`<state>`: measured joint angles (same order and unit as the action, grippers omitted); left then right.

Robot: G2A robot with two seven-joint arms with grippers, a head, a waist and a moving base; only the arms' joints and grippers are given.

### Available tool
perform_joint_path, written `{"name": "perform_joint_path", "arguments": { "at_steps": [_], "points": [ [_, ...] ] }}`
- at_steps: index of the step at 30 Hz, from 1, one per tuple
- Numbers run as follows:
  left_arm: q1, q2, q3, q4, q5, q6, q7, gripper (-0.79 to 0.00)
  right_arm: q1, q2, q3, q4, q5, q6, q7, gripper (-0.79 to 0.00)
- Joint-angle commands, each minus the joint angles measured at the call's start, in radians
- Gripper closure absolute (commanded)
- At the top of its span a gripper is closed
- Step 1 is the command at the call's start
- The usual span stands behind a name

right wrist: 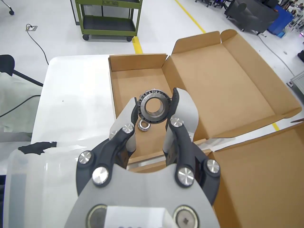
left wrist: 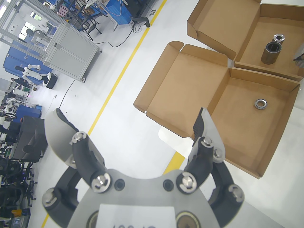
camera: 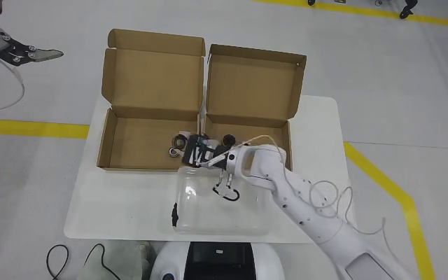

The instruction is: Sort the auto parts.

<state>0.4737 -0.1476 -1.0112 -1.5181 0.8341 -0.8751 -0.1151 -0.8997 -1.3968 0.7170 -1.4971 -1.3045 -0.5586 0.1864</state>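
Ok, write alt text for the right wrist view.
The right gripper holds a ring-shaped metal bearing between its fingers over an open cardboard box on a white table. A smaller bearing lies on the box floor.

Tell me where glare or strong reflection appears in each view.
Top view: the clear bin reflects light. Left wrist view: the far windows are washed out. Right wrist view: the glossy table shines, while the bearing in the right claw is evenly lit.

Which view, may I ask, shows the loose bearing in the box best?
Left wrist view: the loose bearing lies unobstructed. Right wrist view has the right gripper partly covering it; top view shows it tiny.
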Motion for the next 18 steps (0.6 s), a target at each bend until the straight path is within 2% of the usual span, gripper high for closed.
{"name": "perform_joint_path", "arguments": {
  "at_steps": [1,8,18],
  "points": [
    [0.0,0.0,0.0,0.0,0.0,0.0,0.0,-0.785,0.02,-0.011,-0.018,0.047,0.019,0.004,0.001,0.0],
    [0.0,0.0,0.0,0.0,0.0,0.0,0.0,-0.785,0.118,-0.067,-0.1,0.215,0.084,0.022,0.067,0.0],
    [0.0,0.0,0.0,0.0,0.0,0.0,0.0,-0.785,0.26,-0.175,-0.214,0.474,0.188,0.028,0.141,0.0]
  ]
}}
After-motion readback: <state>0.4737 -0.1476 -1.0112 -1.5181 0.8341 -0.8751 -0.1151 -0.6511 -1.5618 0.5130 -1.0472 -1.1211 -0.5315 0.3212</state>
